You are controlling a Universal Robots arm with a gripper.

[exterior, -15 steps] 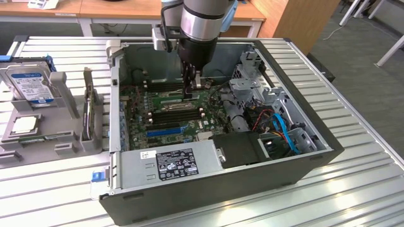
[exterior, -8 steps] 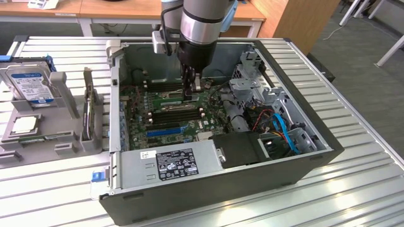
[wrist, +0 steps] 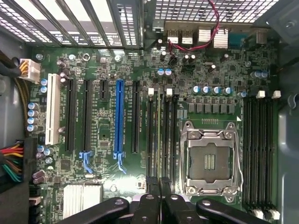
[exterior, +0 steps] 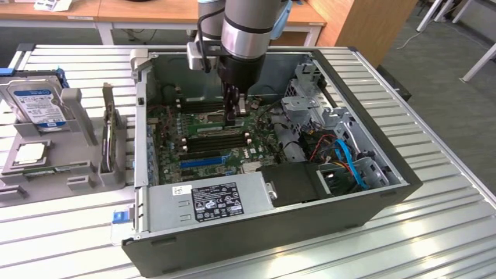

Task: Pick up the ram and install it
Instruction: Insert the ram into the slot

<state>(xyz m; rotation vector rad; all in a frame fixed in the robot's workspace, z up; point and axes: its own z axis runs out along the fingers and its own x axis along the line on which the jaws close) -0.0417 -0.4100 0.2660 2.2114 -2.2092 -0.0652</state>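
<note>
Inside the case [exterior: 232, 256]: the gripper [exterior: 238, 110] reaches straight down to the motherboard [wrist: 140, 70], beside the CPU socket [wrist: 210, 158].
Gripper state: the fingers [wrist: 150, 200] are pressed together, pinching the thin top edge of the ram [wrist: 160, 135].
Ram place: it sits among the black slots [wrist: 150, 135] on the side of the socket nearer the blue slot [wrist: 119, 116], with a black slot just beside it on each flank. How deep it sits cannot be told.
Ram axis: the ram stands on edge, its long axis flat along the board and parallel to the neighbouring slots and the blue slot. From the fingers it runs toward the white latches [wrist: 150, 91] and the rear ports [wrist: 205, 37].
Ram look: seen edge-on in the wrist view, it shows as a narrow, straight, greenish strip, lighter than the black slots. Its faces and chips are turned away.
Exterior view: the arm's body covers the grip point.
Table [exterior: 434, 232]: the case lies open on its side, and a tray [exterior: 15, 168] with a hard drive [exterior: 35, 104] stands close by on the exterior view's left.
</note>
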